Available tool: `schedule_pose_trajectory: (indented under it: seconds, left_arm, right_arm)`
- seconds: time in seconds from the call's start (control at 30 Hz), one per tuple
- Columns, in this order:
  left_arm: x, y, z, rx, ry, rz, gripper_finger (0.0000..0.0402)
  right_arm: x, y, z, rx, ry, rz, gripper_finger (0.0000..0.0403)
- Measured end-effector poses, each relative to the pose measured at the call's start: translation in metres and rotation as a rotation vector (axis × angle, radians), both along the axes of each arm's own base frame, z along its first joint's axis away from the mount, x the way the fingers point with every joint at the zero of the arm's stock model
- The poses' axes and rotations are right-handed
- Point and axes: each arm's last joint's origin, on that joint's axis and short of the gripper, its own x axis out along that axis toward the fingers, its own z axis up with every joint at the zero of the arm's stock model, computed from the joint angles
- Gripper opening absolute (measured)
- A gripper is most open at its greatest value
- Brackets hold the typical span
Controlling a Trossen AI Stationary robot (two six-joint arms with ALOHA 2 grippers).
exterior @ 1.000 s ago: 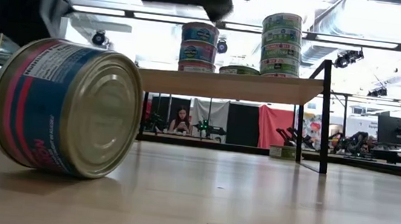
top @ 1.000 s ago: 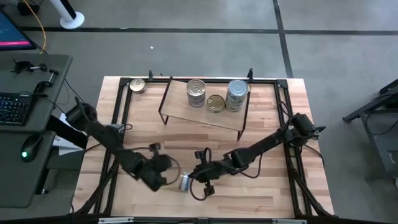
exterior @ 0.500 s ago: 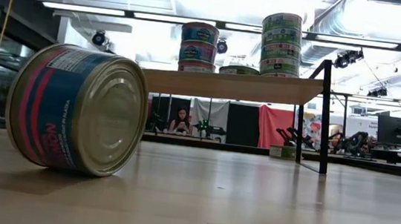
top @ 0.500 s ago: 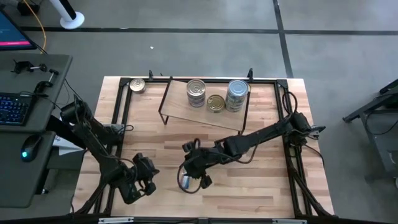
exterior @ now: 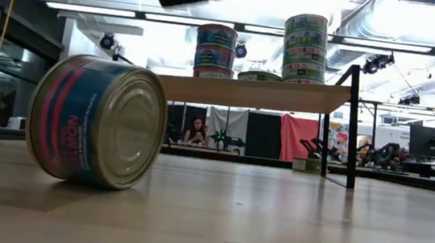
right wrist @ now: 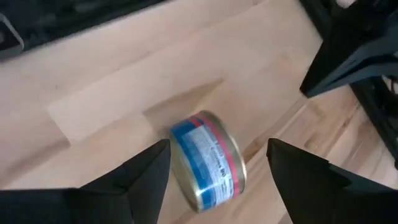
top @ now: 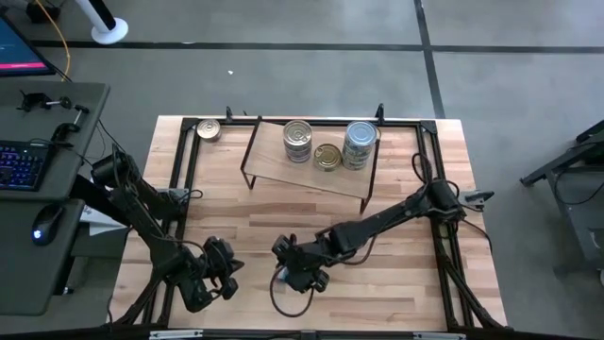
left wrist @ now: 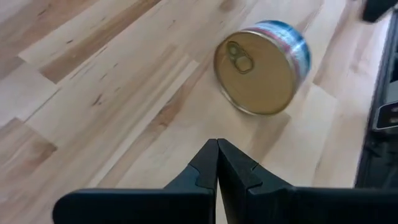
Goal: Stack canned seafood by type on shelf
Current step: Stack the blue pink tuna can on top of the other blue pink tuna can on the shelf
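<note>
Change: blue-and-pink tin [exterior: 96, 121] rolled right on its edge; my right gripper [right wrist: 217, 163], fingers spread, followed over it.
Left gripper [left wrist: 217, 163]: closed, empty, near-left.
Meaning: grab pending.

Both arms are dark, slim and jointed, with thin black cables looping loosely along their links, and the left gripper [left wrist: 217, 163] and right gripper [right wrist: 217, 163] each end in matte black, wedge-shaped fingers [right wrist: 303, 163] with angular, faceted edges.

You see a gray floor [top: 283, 76] around the wood table [top: 311, 208], a desk [top: 38, 217] with a keyboard [top: 21, 162], and bright ceiling lights [exterior: 131, 14].
</note>
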Motion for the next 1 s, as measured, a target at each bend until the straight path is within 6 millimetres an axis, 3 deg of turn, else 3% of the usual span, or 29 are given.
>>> schedule_pose_trajectory:
  seconds: [0.33, 0.57, 1.0]
  left_arm:
    - [0.001, -0.002, 0.001, -0.023, -0.018, 0.001, 0.0]
    - [0.008, -0.011, 0.003, -0.091, -0.113, 0.007, 0.0]
    - [0.023, -0.027, -0.021, -0.108, -0.158, 0.018, 0.0]
  right_arm:
    - [0.012, -0.012, -0.018, -0.077, -0.007, -0.007, 0.0259]
    - [0.008, -0.016, -0.022, -0.171, 0.039, 0.071, 0.0259]
    - [0.015, -0.03, -0.023, -0.143, 0.034, 0.044, 0.0259]
